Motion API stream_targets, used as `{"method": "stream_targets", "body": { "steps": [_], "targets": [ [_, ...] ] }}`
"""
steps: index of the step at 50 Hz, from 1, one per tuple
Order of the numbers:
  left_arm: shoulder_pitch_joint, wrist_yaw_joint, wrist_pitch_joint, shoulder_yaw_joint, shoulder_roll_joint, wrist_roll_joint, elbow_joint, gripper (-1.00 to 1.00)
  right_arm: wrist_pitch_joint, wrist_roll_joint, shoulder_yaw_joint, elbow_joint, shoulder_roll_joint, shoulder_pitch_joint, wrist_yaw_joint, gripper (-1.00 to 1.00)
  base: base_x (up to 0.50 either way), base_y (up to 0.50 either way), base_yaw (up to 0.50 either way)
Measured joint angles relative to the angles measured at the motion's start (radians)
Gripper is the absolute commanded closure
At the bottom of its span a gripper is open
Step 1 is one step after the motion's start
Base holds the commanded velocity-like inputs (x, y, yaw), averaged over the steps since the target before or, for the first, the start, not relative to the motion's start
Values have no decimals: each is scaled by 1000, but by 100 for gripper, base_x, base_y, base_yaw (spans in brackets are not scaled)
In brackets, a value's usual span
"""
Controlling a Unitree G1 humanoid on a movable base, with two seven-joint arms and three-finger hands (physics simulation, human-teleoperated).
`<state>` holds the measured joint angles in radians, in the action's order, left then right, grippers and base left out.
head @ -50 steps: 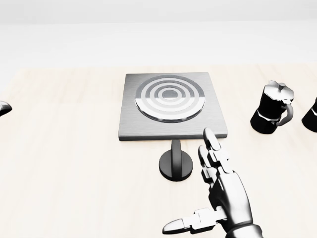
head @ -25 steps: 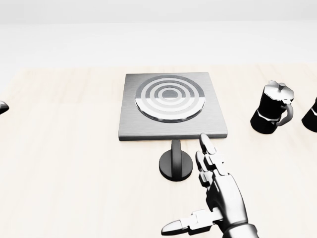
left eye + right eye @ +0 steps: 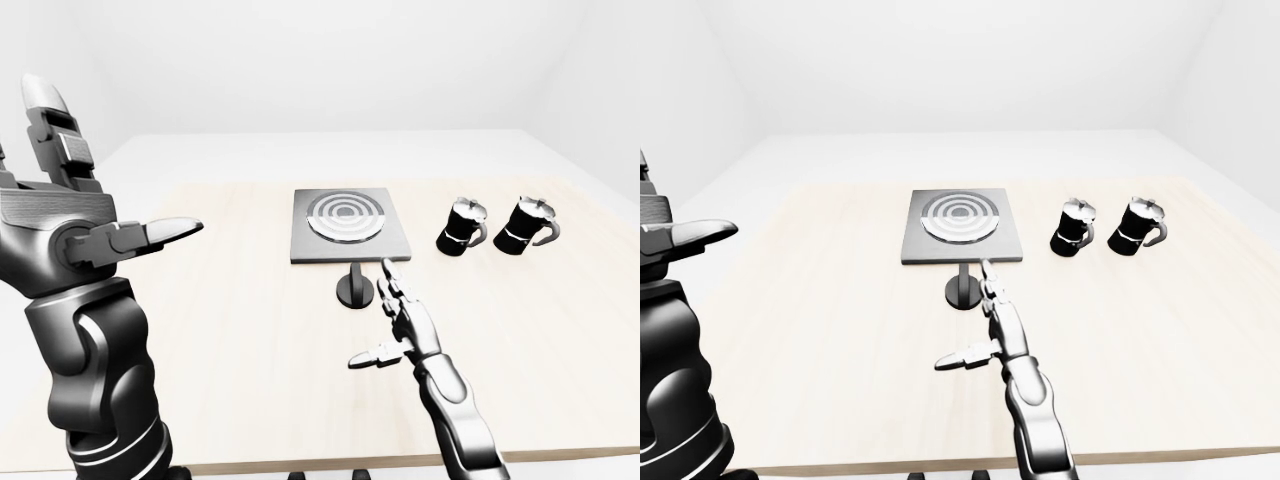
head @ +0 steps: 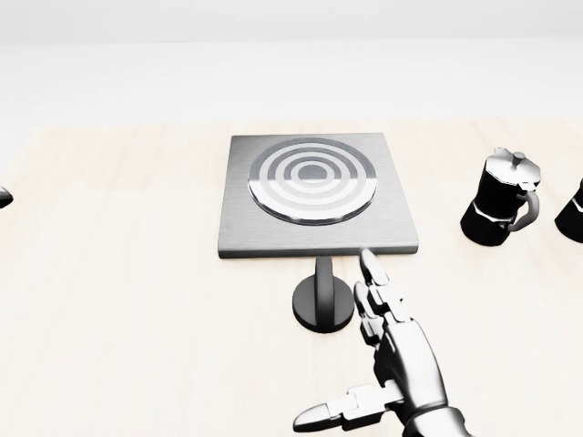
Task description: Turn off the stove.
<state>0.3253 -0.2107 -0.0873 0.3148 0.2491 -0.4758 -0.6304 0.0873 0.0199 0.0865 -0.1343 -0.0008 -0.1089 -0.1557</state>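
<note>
The stove (image 4: pixel 314 191) is a grey square plate with a ringed burner, in the upper middle of the head view. Its black round knob (image 4: pixel 322 306) on a short stem stands just below the plate. My right hand (image 4: pixel 373 360) is open, fingers straight and thumb spread left, its fingertips (image 4: pixel 369 264) just right of the knob, not touching it as far as I can tell. My left hand (image 3: pixel 95 215) is open and raised high at the left of the left-eye view, far from the stove.
Two black moka pots stand right of the stove: one (image 4: pixel 497 198) near it, another (image 3: pixel 526 224) farther right. The stove and pots rest on a pale wooden table (image 4: pixel 137 300), its near edge (image 3: pixel 300 463) showing in the left-eye view.
My right hand has moved left and a little down the head view, bringing its fingertips closer to the knob. The stove, knob and pots have not moved.
</note>
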Motion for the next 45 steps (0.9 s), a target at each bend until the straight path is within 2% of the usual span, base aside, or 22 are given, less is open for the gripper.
{"method": "stream_targets", "body": {
  "steps": [45],
  "targets": [
    [-11, -4, 0, 8, 1, -10, -13, -100, 0, -20, 5, 67, 3, 12, -9, -100, 0, 0, 0]
  ]
}}
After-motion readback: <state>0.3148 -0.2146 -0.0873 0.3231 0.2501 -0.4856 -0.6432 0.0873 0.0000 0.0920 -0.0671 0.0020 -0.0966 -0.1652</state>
